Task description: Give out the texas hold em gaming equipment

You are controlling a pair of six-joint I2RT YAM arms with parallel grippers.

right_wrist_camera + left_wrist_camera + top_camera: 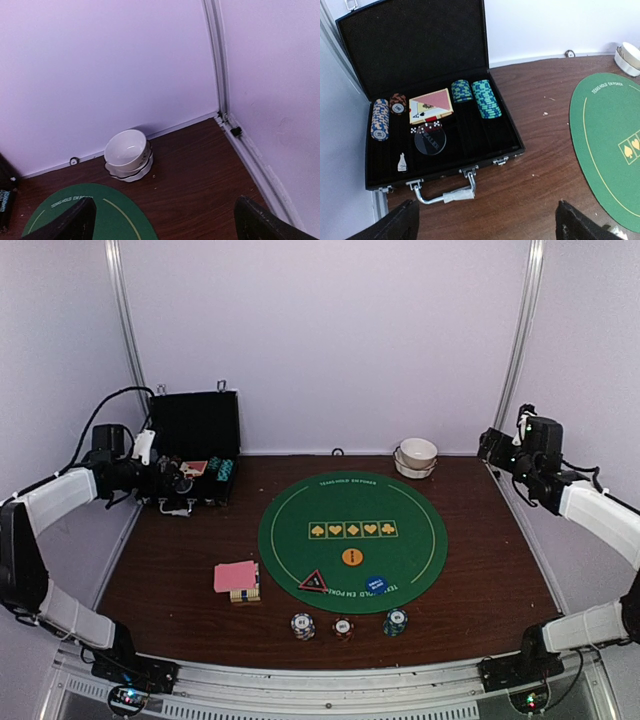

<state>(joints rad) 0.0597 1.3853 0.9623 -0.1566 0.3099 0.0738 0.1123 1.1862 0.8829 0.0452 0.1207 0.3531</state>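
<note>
Wood table (180, 590) bears green mat (420, 540), lilac walls (330, 340).

Open black case (195, 423) upper left, lid upright. White bowl (418, 451) on saucer (413, 472) upper right. Round green felt mat (295, 550) centre. Brown wood table (165, 575) beneath all.

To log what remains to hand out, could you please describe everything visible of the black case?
The black case lies open at the table's far left, lid upright, lined in dark fabric, with a metal handle and latches on its front edge. Its slots hold chip stacks, a card deck, dice and a clear round disc. The open left claw hovers before it, not touching.
</note>
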